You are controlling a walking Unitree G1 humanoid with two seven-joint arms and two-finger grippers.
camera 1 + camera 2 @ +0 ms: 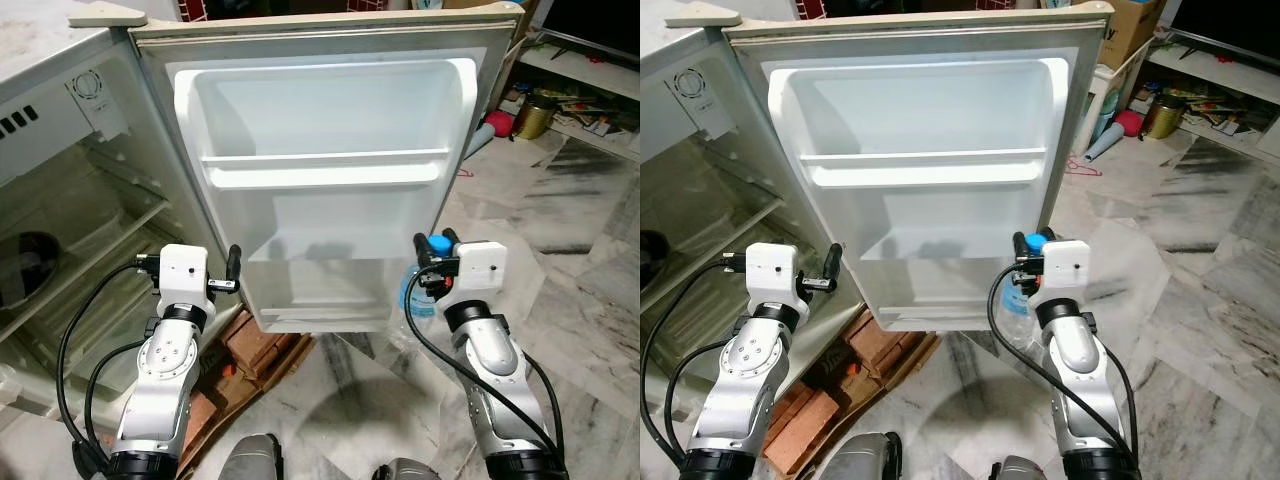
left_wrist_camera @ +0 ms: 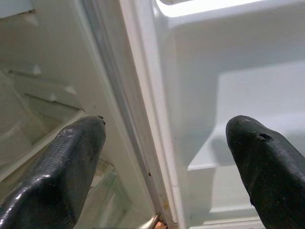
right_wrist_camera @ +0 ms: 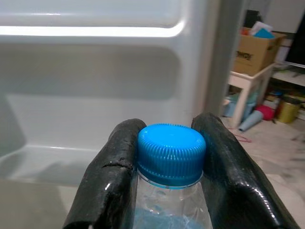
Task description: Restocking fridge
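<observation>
1. Marble floor [image 1: 580,250] spreads grey-veined to the right of an open fridge [image 1: 60,200]; its door [image 1: 320,180] stands swung wide, facing the camera, with white shelves moulded into the inner side; bricks [image 1: 255,350] lie under the door's lower edge; low shelving [image 1: 590,90] with clutter and a gold tin [image 1: 535,117] sits far right.

2. Left eye view: left gripper [image 1: 232,270] is raised beside the door's hinge edge, between the fridge cavity and the door; right gripper [image 1: 433,252] is raised just beside the door's free edge, gripping a bottle [image 1: 418,295] by its blue cap [image 1: 437,243]; the bottle hangs clear-bodied below the fingers, outside the door, low near its bottom shelf.

3. Right eye view: same scene; the bottle [image 1: 1018,300] shows against the floor just right of the door [image 1: 920,170]; a cardboard box [image 1: 1130,30] stands behind the door's top corner.

4. Left wrist view: two black fingers [image 2: 62,176] stand wide apart with nothing between them; beyond them runs the door's seal edge [image 2: 138,119], with the fridge interior to one side and a door shelf [image 2: 248,124] to the other.

5. Right wrist view: both fingers [image 3: 114,176] press against the cap [image 3: 171,152] from either side, clamped on the bottle [image 3: 169,210]; the door shelf [image 3: 90,86] lies ahead, well apart from the cap.
</observation>
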